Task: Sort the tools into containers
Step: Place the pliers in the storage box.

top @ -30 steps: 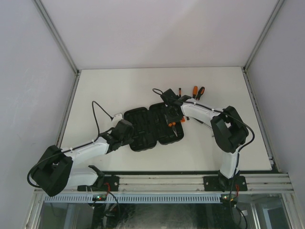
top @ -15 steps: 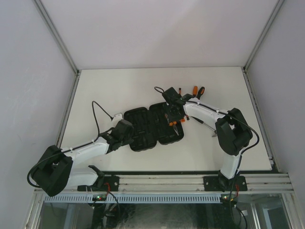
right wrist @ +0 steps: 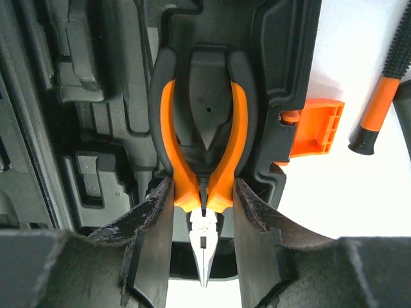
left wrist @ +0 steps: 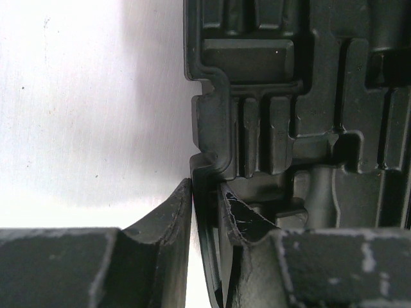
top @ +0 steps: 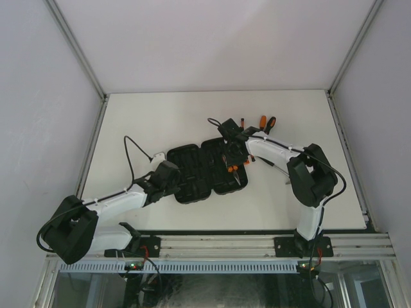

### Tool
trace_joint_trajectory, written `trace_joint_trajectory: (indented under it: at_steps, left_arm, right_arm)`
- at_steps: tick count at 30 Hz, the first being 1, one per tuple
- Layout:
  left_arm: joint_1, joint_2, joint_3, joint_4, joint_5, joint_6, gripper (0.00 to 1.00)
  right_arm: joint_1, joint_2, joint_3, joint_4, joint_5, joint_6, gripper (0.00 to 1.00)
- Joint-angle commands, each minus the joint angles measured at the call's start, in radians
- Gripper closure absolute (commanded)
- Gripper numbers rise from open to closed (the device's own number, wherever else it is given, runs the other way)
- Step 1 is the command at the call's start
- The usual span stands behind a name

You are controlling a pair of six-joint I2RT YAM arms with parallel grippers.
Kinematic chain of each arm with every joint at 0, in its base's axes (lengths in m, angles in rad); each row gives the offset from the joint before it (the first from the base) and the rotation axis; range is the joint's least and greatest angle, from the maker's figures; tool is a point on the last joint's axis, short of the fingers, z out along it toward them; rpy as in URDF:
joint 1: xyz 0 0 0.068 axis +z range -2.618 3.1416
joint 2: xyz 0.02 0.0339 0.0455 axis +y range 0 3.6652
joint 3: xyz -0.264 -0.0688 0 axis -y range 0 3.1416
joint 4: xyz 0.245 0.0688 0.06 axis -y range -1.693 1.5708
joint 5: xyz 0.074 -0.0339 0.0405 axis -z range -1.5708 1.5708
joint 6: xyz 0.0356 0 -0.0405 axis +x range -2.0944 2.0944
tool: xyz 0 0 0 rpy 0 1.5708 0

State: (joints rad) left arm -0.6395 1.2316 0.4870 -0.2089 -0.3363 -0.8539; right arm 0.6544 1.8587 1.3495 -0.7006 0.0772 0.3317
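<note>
The black tool case [top: 192,173] lies open at the table's middle. My left gripper [top: 172,178] is shut on the rim of its left half; the left wrist view shows the fingers pinching that edge [left wrist: 205,212] beside the empty moulded slots [left wrist: 270,83]. My right gripper [top: 232,156] is over the right half, shut on the orange-handled pliers [right wrist: 199,128], its fingers [right wrist: 154,218] pressing both handles near the joint. The pliers lie along a moulded slot, steel nose towards me. The orange latch [right wrist: 314,128] sticks out to the right. Three screwdrivers [top: 264,122] lie behind the case.
An orange-and-black handle [right wrist: 379,106] lies on the table right of the latch. A thin dark tool [top: 273,163] lies under my right forearm. A black cable [top: 131,154] loops left of the case. White walls and a metal frame bound the table.
My right arm's elbow has shifted a little to the right and the wrist barely moved, still over the case's right half. The left arm and the case have not moved.
</note>
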Motion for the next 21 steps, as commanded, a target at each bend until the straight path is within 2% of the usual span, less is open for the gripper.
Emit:
trace_joint_trajectory:
  at_steps: [1,12,16,19,21]
  left_arm:
    - [-0.006,-0.003,-0.009,0.011,0.002,-0.001,0.75]
    - [-0.006,-0.005,-0.008,0.009,0.002,0.0,0.75]
    - [-0.007,-0.011,-0.007,0.003,-0.001,0.001,0.75]
    - [-0.006,-0.022,-0.005,-0.008,-0.008,0.001,0.73]
    - [-0.006,-0.033,-0.001,-0.021,-0.013,0.001,0.69]
  right_arm:
    - [-0.005,0.013,0.041,0.02,-0.004,0.016,0.8]
    - [-0.007,0.067,0.041,0.024,-0.009,0.02,0.77]
    - [-0.007,0.068,0.041,0.023,0.004,0.02,0.71]
    - [-0.006,0.049,0.041,0.023,0.004,0.018,0.58]
    - [-0.006,0.028,0.041,0.023,0.004,0.016,0.54]
